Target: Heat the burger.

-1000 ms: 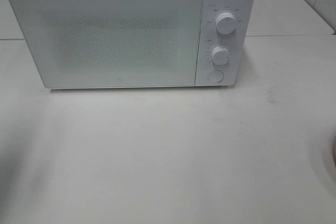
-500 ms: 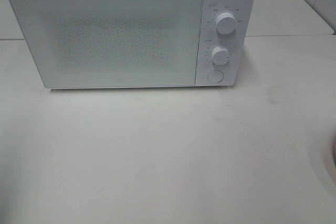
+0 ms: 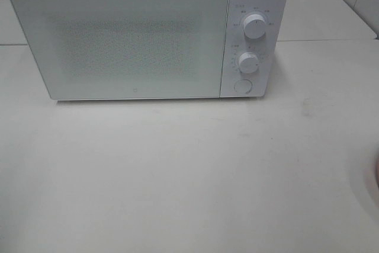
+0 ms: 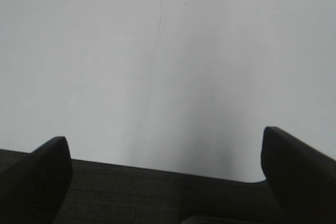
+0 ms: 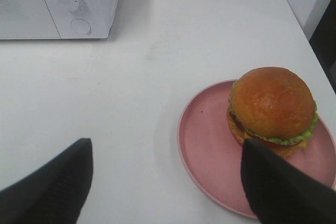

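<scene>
The burger (image 5: pixel 273 109), with a glossy brown bun, a green lettuce frill and a dark patty, sits on a pink round plate (image 5: pixel 205 140) on the white table. My right gripper (image 5: pixel 167 145) hovers open just short of the plate, with nothing between its dark fingers (image 5: pixel 52 187). My left gripper (image 4: pixel 164 137) is also open, over bare white table, and holds nothing. The white microwave (image 3: pixel 136 37) stands at the back of the table with its door shut. In the exterior high view neither gripper shows, and the burger is out of frame.
The microwave's panel carries two knobs (image 3: pixel 254 26) (image 3: pixel 248 62) and a round button (image 3: pixel 242 86). A pink sliver of the plate (image 3: pixel 376 176) shows at the right edge. The table's right edge (image 5: pixel 315 51) lies close behind the plate.
</scene>
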